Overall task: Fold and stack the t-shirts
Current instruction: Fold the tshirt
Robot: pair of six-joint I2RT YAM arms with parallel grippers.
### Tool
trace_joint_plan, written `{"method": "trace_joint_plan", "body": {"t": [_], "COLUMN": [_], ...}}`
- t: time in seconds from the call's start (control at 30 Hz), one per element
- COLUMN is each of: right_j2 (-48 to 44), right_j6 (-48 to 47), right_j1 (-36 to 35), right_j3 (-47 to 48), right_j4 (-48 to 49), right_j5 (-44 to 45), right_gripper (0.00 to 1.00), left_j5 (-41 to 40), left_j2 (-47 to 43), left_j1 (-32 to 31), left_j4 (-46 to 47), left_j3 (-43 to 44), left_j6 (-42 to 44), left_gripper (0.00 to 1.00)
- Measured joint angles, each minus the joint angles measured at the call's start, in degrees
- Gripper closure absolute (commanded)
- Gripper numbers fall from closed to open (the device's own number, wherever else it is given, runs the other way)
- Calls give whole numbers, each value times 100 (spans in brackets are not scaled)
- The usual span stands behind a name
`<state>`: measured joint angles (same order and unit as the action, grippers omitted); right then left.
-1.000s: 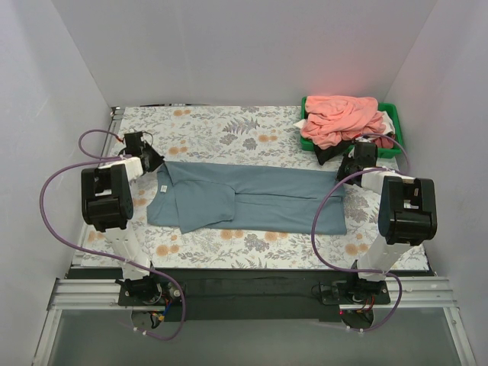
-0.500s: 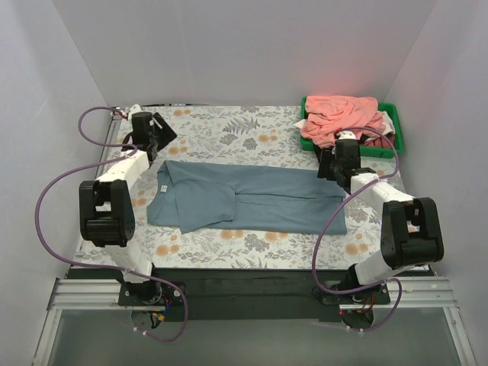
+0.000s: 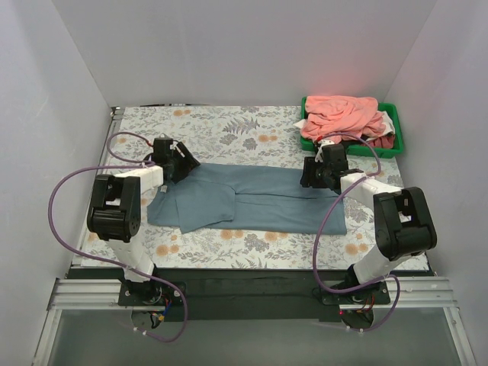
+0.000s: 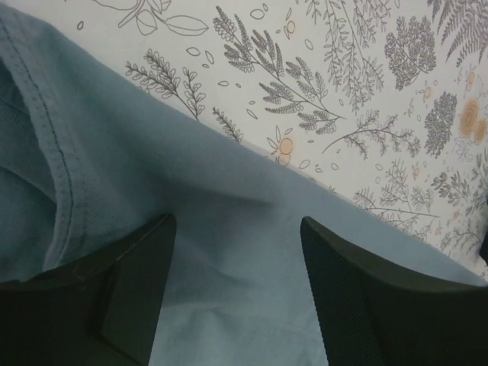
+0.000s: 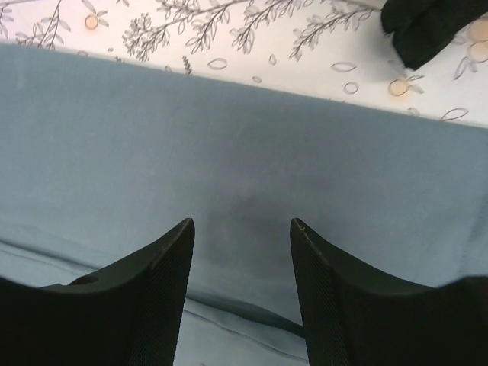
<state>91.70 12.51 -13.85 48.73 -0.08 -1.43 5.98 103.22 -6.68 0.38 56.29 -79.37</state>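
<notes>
The grey-blue shirt (image 4: 114, 152) is running out of the wrist views behind and to either side of the left pincer (image 4: 235, 229) and the right pincer (image 5: 240, 226), hiding its outline. Ahead and right of the right pincer, a black shape (image 5: 427, 30) is getting clipped by the top edge, too partial to name.

Top cam's looking down on the whole grey-blue shirt (image 3: 259, 194); both wrist cams are staring close-up at its far edge.

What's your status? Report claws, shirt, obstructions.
Left claw open, right claw open, both over far edge of grey-blue shirt. Shirt flat, ungripped. No obstruction seen.
</notes>
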Motion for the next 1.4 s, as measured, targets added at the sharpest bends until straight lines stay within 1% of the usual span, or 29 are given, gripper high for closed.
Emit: {"method": "trace_joint_plan", "body": {"t": [0.3, 0.43, 0.53, 0.67, 0.87, 1.03, 1.23, 1.4], "right_j2": [111, 162, 179, 146, -153, -310, -505, -1032], "right_j6": [166, 258, 319, 411, 608, 879, 1132, 940], "right_j1": [0, 33, 33, -35, -533, -1207, -2026, -2159], "right_j3": [-225, -234, -256, -365, -699, -839, -879, -876], "right_j4": [52, 146, 203, 358, 431, 409, 144, -286], "right_j5": [-619, -737, -857, -953, -984, -951, -767, -535], "right_gripper": [41, 43, 44, 43, 43, 42, 40, 36], "left_j5": [-192, -225, -321, -450, -291, -55, 11, -50], "left_j2": [-59, 28, 356, 1080, 2068, 2599, 2638, 2319], "left_j1": [0, 4, 20, 57, 94, 81, -52, -302], "left_j4": [142, 144, 109, 2, -66, -76, -203, -538], "left_j3": [-114, -20, 400, 1360, 2719, 3493, 3637, 3633], "left_j6": [9, 107, 291, 560, 894, 1235, 1628, 1749], "left_gripper": [33, 33, 33, 33, 32, 31, 26, 21]}}
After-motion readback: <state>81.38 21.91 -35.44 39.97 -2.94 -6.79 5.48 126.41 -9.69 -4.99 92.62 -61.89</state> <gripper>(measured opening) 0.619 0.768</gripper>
